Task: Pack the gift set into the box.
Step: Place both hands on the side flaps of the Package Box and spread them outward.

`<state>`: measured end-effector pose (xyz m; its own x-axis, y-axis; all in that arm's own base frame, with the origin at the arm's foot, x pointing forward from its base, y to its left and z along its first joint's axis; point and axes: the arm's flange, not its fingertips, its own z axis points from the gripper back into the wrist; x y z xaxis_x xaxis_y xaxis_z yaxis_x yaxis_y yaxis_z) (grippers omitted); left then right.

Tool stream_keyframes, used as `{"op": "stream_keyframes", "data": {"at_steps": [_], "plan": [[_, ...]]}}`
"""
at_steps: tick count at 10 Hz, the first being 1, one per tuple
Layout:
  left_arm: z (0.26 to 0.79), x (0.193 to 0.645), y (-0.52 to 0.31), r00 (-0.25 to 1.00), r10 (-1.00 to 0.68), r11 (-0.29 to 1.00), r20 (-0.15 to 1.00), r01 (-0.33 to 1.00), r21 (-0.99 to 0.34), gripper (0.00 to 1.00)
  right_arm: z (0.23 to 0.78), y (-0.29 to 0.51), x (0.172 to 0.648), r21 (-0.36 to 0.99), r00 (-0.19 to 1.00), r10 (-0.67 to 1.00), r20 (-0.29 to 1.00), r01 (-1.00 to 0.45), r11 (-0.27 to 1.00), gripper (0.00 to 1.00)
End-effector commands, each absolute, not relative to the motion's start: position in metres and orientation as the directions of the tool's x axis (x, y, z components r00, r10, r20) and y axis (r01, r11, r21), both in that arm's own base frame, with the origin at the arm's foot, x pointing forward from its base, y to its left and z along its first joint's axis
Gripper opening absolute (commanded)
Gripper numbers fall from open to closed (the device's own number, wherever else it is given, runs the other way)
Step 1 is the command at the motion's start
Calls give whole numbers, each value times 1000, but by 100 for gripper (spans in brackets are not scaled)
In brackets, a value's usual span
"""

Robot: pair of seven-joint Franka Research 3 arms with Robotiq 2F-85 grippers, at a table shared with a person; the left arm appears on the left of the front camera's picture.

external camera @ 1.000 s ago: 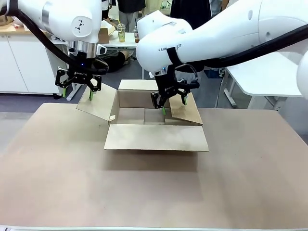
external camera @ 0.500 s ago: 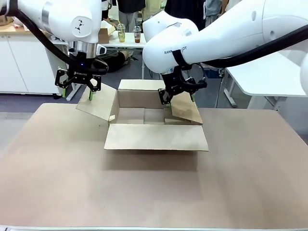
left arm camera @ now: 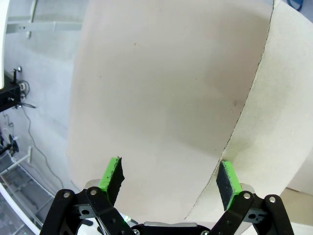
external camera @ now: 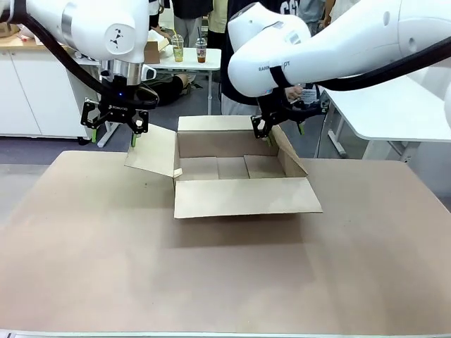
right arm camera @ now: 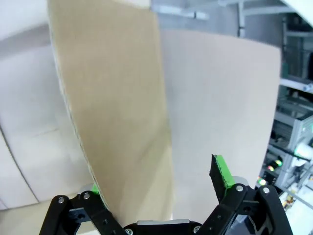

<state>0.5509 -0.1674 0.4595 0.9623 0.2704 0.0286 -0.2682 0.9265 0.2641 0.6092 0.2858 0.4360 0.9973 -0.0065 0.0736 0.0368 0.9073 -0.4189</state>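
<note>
cardboard box (external camera: 246,198): left claw (external camera: 113,136) open above its left flap (external camera: 151,151), right claw (external camera: 283,132) open astride the right flap (external camera: 290,158).

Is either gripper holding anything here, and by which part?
Nothing is held. The right gripper stands open astride the box's right flap, unclamped; the left gripper hangs open over the left flap.
</note>
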Motion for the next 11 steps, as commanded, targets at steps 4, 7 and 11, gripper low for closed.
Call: {"op": "stream_keyframes", "data": {"at_steps": [4, 7, 11], "plan": [[461, 550, -165, 962, 271, 922, 36, -270, 277, 100, 460, 233, 638, -284, 995, -97, -10, 90, 955, 100], [461, 550, -165, 962, 271, 922, 36, -270, 277, 100, 462, 184, 656, -335, 985, -168, 31, 168, 927, 100], [461, 550, -165, 962, 271, 922, 36, -270, 277, 100, 438, 134, 664, -311, 971, -236, -25, 217, 925, 100]]}}
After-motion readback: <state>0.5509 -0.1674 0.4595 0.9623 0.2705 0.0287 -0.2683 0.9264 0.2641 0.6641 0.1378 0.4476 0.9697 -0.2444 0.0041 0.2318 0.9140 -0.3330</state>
